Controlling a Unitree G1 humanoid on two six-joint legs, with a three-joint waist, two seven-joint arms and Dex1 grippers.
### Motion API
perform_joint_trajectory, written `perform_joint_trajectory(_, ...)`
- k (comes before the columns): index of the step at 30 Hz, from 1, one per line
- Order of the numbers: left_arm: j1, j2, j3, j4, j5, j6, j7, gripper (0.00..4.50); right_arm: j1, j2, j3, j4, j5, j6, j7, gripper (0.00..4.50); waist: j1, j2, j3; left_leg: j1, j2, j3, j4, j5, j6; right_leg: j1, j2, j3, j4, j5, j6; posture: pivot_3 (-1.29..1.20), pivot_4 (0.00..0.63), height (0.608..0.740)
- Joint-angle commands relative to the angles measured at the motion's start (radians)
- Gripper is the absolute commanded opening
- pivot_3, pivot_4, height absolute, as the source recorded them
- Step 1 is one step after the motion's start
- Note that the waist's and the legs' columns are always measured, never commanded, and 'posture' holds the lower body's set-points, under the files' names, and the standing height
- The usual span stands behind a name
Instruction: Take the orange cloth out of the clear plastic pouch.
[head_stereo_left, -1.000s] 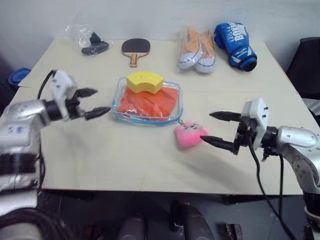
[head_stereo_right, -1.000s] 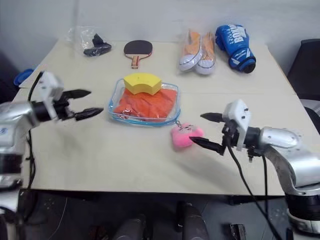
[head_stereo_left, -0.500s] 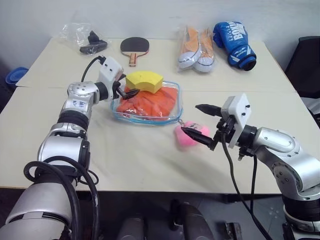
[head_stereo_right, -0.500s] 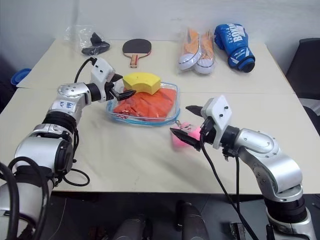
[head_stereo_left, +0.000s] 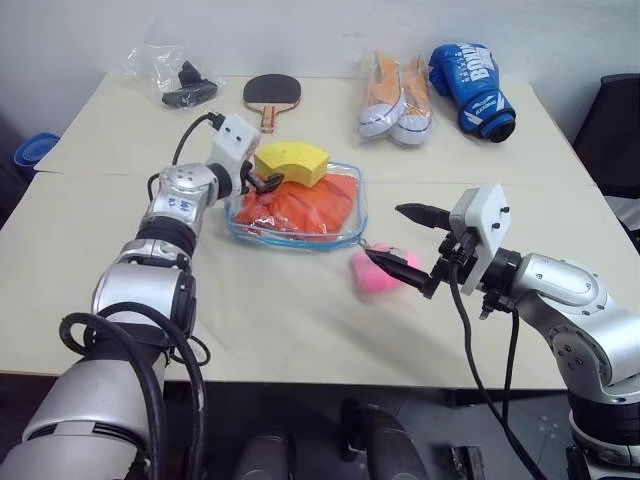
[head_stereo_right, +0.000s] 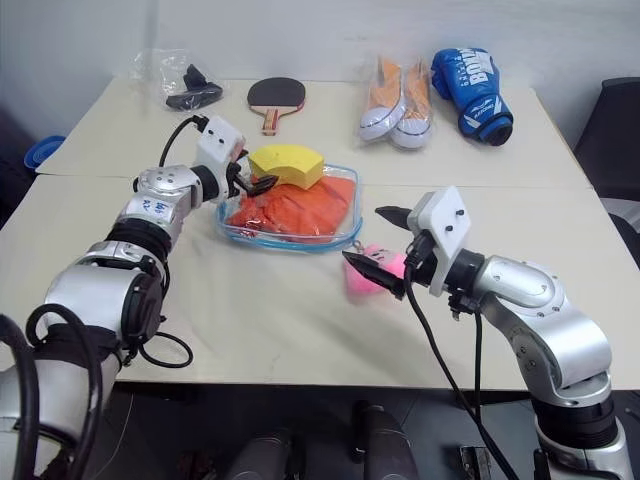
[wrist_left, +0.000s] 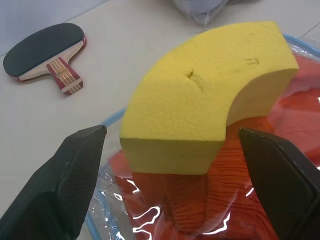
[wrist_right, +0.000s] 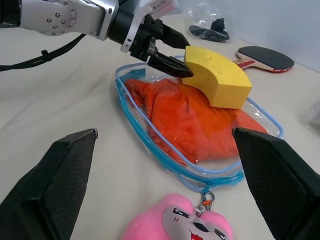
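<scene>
Pouch: the clear plastic pouch lies flat at mid-table, its long axis running left to right, the pink heart charm trailing off its near right corner.
Cloth: the orange cloth sits folded inside the pouch, filling its width.
Obstacle: a yellow foam wedge rests on the pouch's far left part, over the cloth.
Left jaws: I have the left gripper reaching in from the left, released and spread, its tips at the wedge's left face and just above the pouch's left edge; contact I cannot confirm.
Right jaws: the right gripper hangs released above the charm, just off the pouch's near right corner, pointing left.
Key relation: the left arm is nearer, and the wedge stands between its jaws and the cloth.
Judgement: I reckon the wedge must come off first.
Left arm pose: stretched forward, nearly level.
</scene>
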Motion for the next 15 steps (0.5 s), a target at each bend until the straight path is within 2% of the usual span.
perform_joint_trajectory(1, -0.021, -0.012, 0.026, 0.0, 0.002, 0.009, 0.019, 4.45, -0.008, -0.008, -0.033, -0.033, 0.01, -0.016, -0.012, 4.5, 0.0, 0.0, 0.0, 0.0, 0.0, 0.0, 0.0, 0.0, 0.0, 0.0, 0.0, 0.0, 0.0, 0.0, 0.0, 0.0, 0.15, 0.74)
perform_joint_trajectory(4, -0.02, -0.02, 0.042, -0.001, -0.002, 0.013, 0.002, 3.92, -0.008, -0.007, -0.035, -0.038, 0.01, -0.015, -0.019, 4.5, 0.0, 0.0, 0.0, 0.0, 0.0, 0.0, 0.0, 0.0, 0.0, 0.0, 0.0, 0.0, 0.0, 0.0, 0.0, 0.0, 0.15, 0.74)
perform_joint_trajectory(10, -0.009, -0.018, 0.045, -0.005, 0.007, 0.013, -0.049, 2.21, 0.02, -0.03, -0.032, -0.054, 0.002, -0.016, -0.01, 4.5, 0.0, 0.0, 0.0, 0.0, 0.0, 0.0, 0.0, 0.0, 0.0, 0.0, 0.0, -0.001, 0.0, 0.0, 0.0, 0.0, 0.15, 0.74)
perform_joint_trajectory(13, -0.004, -0.007, 0.042, -0.008, 0.008, 0.022, -0.08, 1.77, 0.032, -0.043, -0.03, -0.052, 0.001, -0.02, -0.004, 4.5, 0.0, 0.0, 0.0, 0.0, 0.0, 0.0, 0.0, 0.0, 0.0, 0.0, 0.0, -0.001, 0.0, 0.0, 0.0, 0.0, 0.15, 0.74)
perform_joint_trajectory(15, -0.001, 0.005, 0.039, -0.014, 0.01, 0.016, -0.103, 1.69, 0.038, -0.056, -0.024, -0.042, -0.013, -0.029, 0.008, 4.5, -0.001, 0.0, 0.0, 0.0, 0.0, 0.0, 0.0, 0.0, 0.0, 0.0, 0.0, -0.001, 0.0, 0.0, 0.0, 0.0, 0.15, 0.74)
